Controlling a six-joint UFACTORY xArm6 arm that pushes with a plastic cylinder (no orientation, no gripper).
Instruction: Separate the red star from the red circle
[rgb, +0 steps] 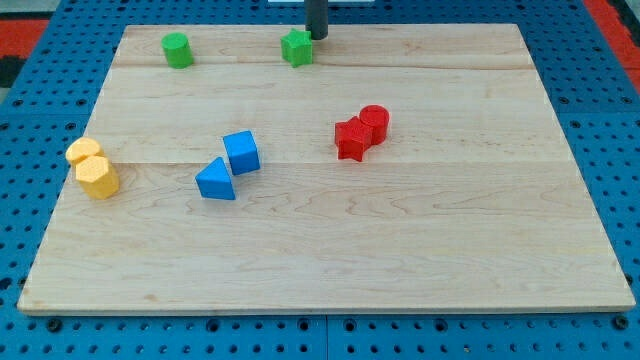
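Observation:
The red star (351, 138) lies right of the board's middle and touches the red circle (374, 122), which sits just up and to its right. My tip (316, 37) is at the view's top, just right of a green block (297, 48) and touching or nearly touching it. The tip is well above the red pair.
A second green block (177, 49) sits at the top left. A blue cube (241, 152) and a blue triangle (216, 181) touch left of middle. Two yellow blocks (92, 167) touch near the wooden board's (330, 250) left edge.

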